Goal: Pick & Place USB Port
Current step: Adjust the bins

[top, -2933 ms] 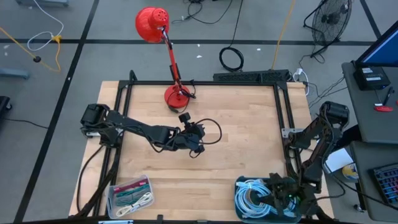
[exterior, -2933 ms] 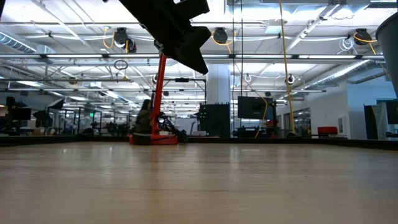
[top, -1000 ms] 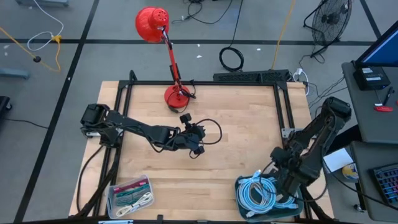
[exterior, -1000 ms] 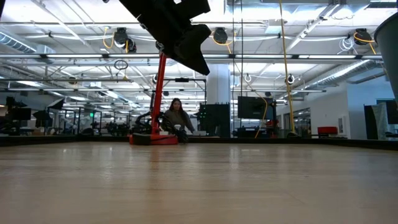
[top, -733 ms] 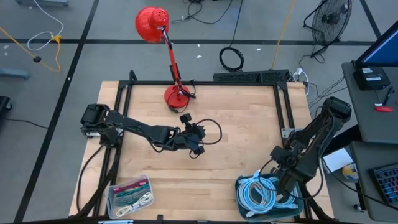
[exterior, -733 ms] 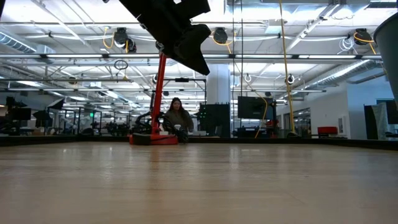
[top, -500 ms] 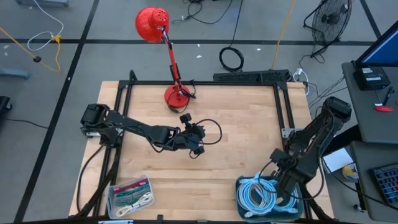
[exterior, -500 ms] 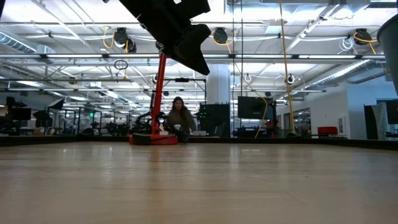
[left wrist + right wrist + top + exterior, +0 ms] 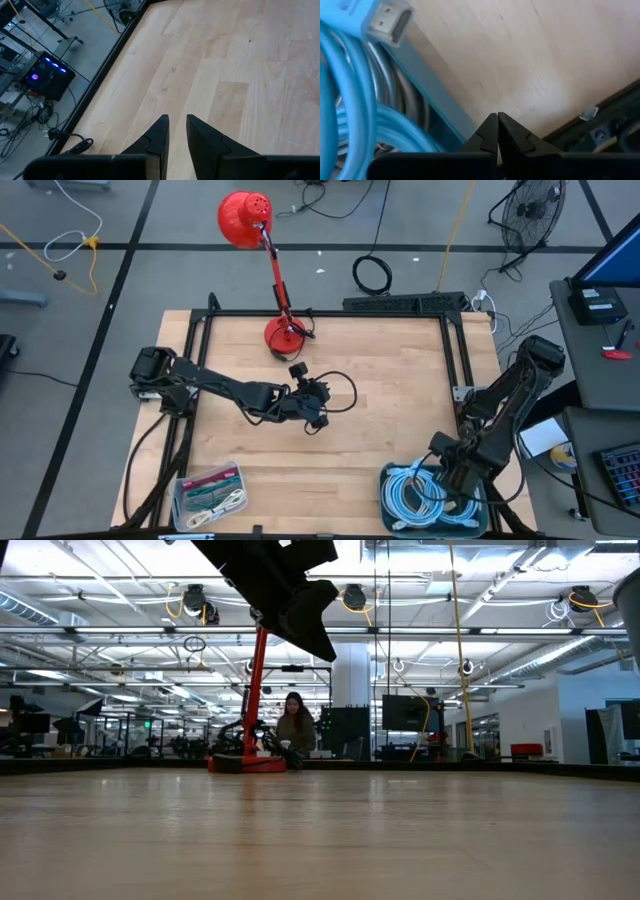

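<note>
Hanging over the bin of light blue cables at the table's near right corner, the right gripper has its two fingers pressed together, with no gap between the tips. In the right wrist view the closed tips hold nothing; they sit just above the grey edge of the bin, with bare wood of the table beyond them. Beside the fingers, inside the bin, lie the thick blue cable loops. One cable ends in a pale plug with a flat metal mouth; it lies apart from the tips, further along the bin's edge, and it is not touched. Whether this plug is the USB one, I cannot tell.

The left gripper waits above the middle of the table, well apart from the bin. Its fingers stand at a narrow gap and nothing is between them; below them is only bare wood. In the low view this arm shows dark in the upper part, above the table.

A small clear box with cables in it stands at the near left corner. A red lamp stands at the far edge, behind the left gripper. In the room beyond the table a person is seen, far away.
</note>
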